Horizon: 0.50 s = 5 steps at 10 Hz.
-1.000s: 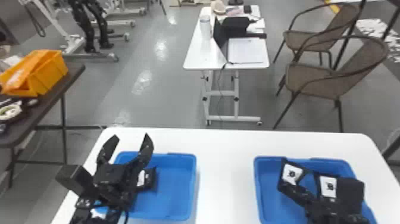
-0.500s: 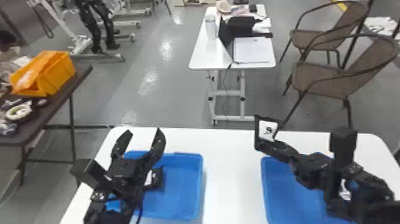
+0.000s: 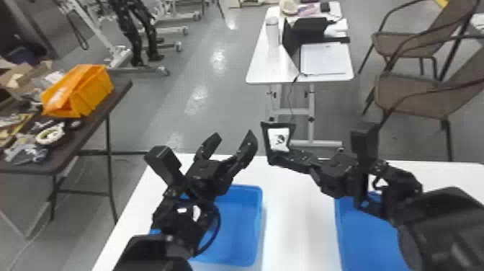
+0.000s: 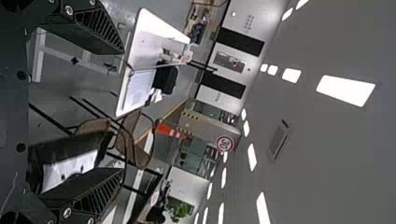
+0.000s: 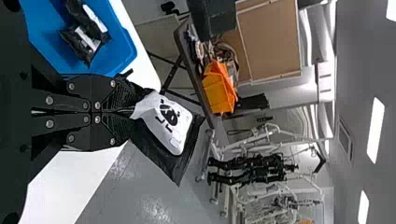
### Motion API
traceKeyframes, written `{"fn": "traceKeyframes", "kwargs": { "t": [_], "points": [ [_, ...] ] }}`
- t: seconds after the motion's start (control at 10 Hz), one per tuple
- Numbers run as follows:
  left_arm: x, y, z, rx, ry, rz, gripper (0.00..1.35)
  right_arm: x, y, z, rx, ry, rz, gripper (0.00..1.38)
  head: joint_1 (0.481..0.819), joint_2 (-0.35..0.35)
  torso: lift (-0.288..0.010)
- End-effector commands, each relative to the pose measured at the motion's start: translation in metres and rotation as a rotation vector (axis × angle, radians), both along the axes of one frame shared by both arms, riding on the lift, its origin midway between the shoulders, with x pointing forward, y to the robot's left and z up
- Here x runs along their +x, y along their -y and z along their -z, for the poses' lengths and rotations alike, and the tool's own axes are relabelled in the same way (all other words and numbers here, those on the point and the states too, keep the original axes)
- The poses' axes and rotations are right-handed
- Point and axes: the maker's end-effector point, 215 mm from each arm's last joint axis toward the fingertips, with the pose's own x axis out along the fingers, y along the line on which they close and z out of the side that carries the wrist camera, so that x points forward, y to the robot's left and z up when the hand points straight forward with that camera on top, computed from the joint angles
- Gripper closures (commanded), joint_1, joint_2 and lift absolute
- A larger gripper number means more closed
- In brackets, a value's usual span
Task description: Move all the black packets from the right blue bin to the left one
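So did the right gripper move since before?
Yes: the right gripper went left. Earlier it was over the right blue bin; now it holds a black packet past that bin's left edge.

A white-labelled black packet (image 3: 279, 139) juts from the right claw (image 3: 276, 157), two more (image 5: 87, 40) in the left blue bin (image 3: 245, 223)

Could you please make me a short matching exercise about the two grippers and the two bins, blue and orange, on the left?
Column 1
1. Left gripper
2. Right gripper
3. Left blue bin
4. Orange bin

Column 2
A. On the dark table
B. Shut on a black packet
C. Has black packets inside
D. Open and empty

Pairs: 1-D, 2-B, 3-C, 4-A
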Motion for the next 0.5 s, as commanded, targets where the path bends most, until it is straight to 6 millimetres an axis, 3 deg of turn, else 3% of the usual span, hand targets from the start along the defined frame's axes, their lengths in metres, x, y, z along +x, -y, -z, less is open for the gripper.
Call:
{"fn": "traceKeyframes", "kwargs": {
  "t": [0.0,0.2,0.4],
  "points": [
    [0.005,0.021,0.003,-0.036,-0.043,0.068,0.11,-0.004,-0.027,-0.007,-0.004,0.018,-0.066,1.27,0.695,0.225,0.000],
    [0.004,0.013,0.014,-0.060,-0.086,0.075,0.11,-0.007,-0.050,-0.019,-0.011,0.044,-0.125,1.27,0.695,0.237,0.000],
    [0.006,0.018,0.024,-0.097,-0.122,0.120,0.11,-0.010,-0.071,-0.031,-0.006,0.066,-0.175,1.27,0.695,0.260,0.000]
  ]
}}
